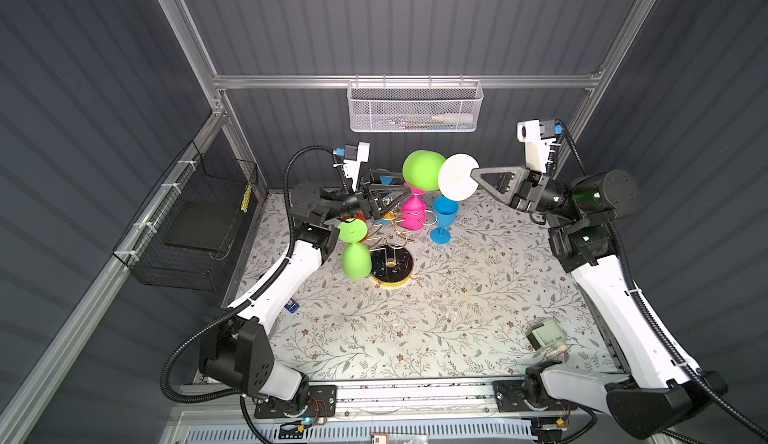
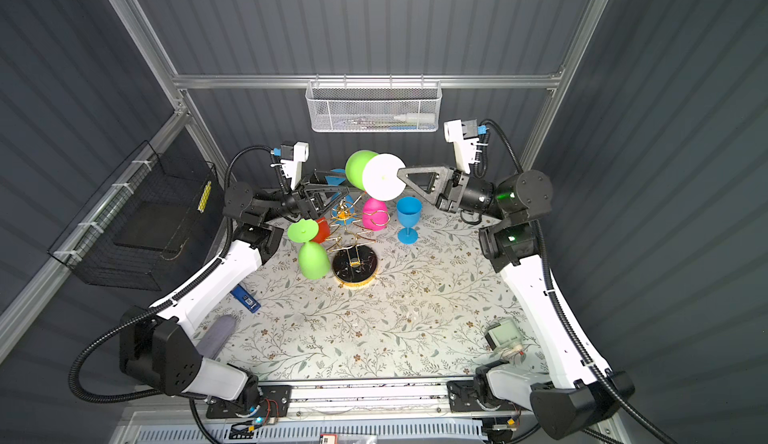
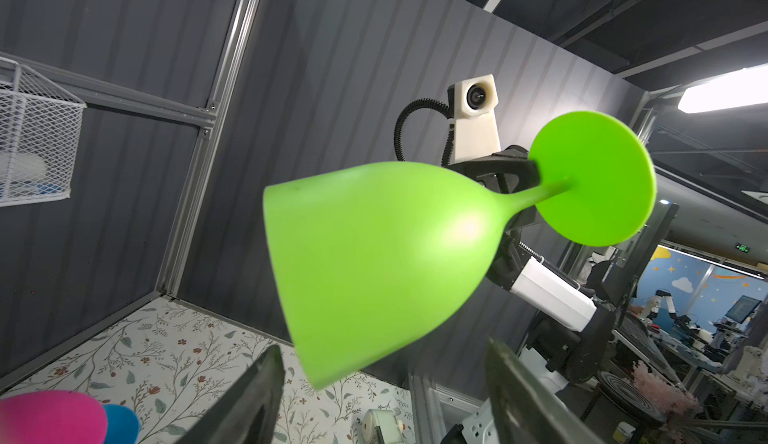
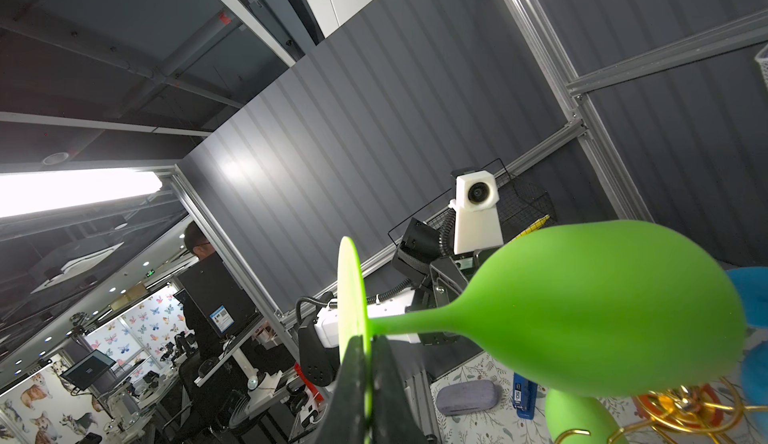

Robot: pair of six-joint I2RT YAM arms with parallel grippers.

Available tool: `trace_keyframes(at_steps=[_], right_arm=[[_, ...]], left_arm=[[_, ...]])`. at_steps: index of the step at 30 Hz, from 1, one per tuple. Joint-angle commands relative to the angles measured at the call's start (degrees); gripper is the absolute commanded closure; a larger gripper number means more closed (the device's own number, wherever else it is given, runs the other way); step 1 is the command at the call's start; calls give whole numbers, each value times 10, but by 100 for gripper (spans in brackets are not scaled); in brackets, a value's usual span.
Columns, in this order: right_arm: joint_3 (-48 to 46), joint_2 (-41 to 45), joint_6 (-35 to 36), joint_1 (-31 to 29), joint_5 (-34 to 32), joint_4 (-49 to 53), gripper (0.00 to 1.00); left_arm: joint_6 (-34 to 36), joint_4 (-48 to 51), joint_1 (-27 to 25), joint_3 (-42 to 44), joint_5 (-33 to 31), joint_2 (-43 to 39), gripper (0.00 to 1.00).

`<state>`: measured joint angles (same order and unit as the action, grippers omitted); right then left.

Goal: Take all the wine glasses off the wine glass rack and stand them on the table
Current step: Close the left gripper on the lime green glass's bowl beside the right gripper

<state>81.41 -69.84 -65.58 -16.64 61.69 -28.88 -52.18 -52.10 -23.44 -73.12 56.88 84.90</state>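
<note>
Rack (image 1: pixel 401 261) stands on the table. On its near-left arm a second green glass (image 1: pixel 355 259) hangs bowl-down. The pink glass (image 1: pixel 413 213) hangs on its far-right side, and a blue glass (image 1: pixel 444 217) stands upright on the table just right of the rack.

Above the rack's far side, the green wine glass (image 1: pixel 422 170) lies horizontal in the air, clear of the arms. Right gripper (image 4: pixel 365 342) is pinched tight on the edge of its foot (image 3: pixel 594 176). Left gripper (image 2: pixel 345 184) is just beyond the rack's top, jaws spread and empty, aimed at the bowl.

Step, as I read it: glass is off the rack, in transit. Next move needs either a handover to the left jaws or tipping it upright and setting it down away from the rack, keeping the bowl off the pink glass.

Hard to read:
- The foot glares white in both top views.
- The rack's far arms are blocked by the left gripper.
- Another blue glass (image 4: pixel 748 288) and a red item (image 2: pixel 322 230) are there; can't tell if they're hung.
</note>
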Motion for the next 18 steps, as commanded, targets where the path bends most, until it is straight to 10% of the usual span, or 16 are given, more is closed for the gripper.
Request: trace_keyframes(at_steps=[1,18], right_arm=[[12,-3,-1,-6,-4,-29,100],[14,-20,-1,-21,-7,-54,100]], left_arm=[[-52,-80,1,-15,24,11,24],[-302,-348,2,-70,67,90,59]])
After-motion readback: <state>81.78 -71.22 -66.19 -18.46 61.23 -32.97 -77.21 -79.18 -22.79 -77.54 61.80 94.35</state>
